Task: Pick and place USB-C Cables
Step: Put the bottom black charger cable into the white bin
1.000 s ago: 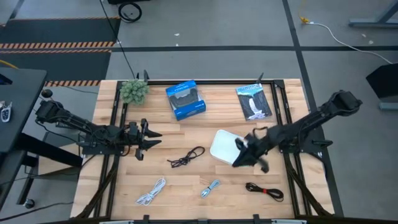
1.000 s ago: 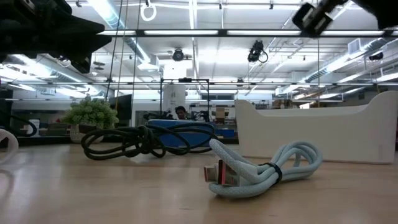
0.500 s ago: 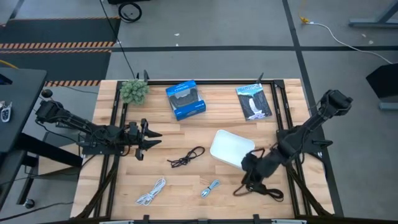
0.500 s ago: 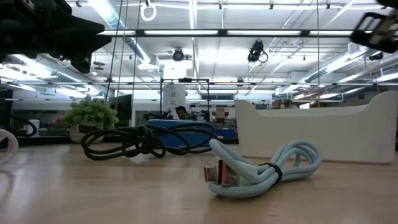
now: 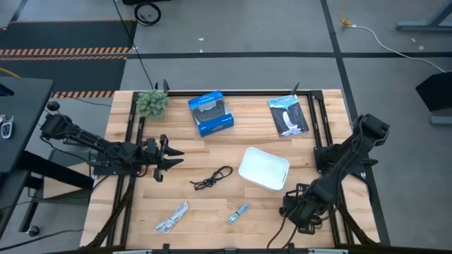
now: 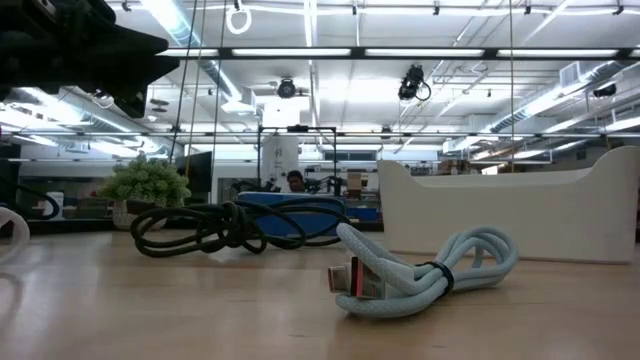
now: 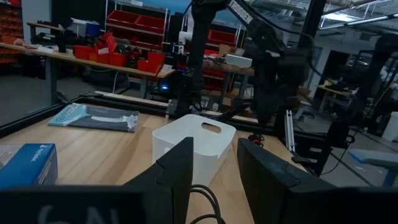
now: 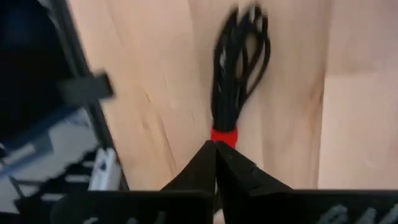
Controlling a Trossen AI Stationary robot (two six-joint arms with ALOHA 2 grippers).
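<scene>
Table (image 5: 212, 204): wood top, black frame. 2 arms on it, 1 tray, 4 cables, 1 blue box, 1 dark packet, 1 plant.

Left arm parked at 9 o'clock; left gripper (image 5: 171, 157) clear of the cables, fingers (image 7: 177, 171) parted with a narrow gap, holding nothing.

Right arm reaches down to 5 o'clock; right gripper (image 5: 300, 217) sits over the red-tie cable (image 8: 235, 74). Right wrist view: finger tips meet over the cable's red tie, jaws closed above it, cable lying flat on the wood. High view hides that cable almost wholly under the gripper.

Tray (image 5: 263, 168): white, rounded, just right of centre. Left wrist view shows its handle slot.

Blue box (image 5: 210, 113) at 12 o'clock, dark packet (image 5: 288, 115) at 1 o'clock, plant (image 5: 152, 103) at 11 o'clock. Left wrist view shows white writing on the box, too small to read.

Other 3 cables, all loose on the wood, apart from each other:
- black cable (image 5: 211, 178) at centre, just left of the tray
- white cable (image 5: 171, 217) at 7 o'clock
- grey-blue cable (image 5: 239, 213) at 6 o'clock

Low view: grey-blue cable nearest with its plug end facing the camera, black cable behind it, tray wall at right. A person shows far back in the room.
</scene>
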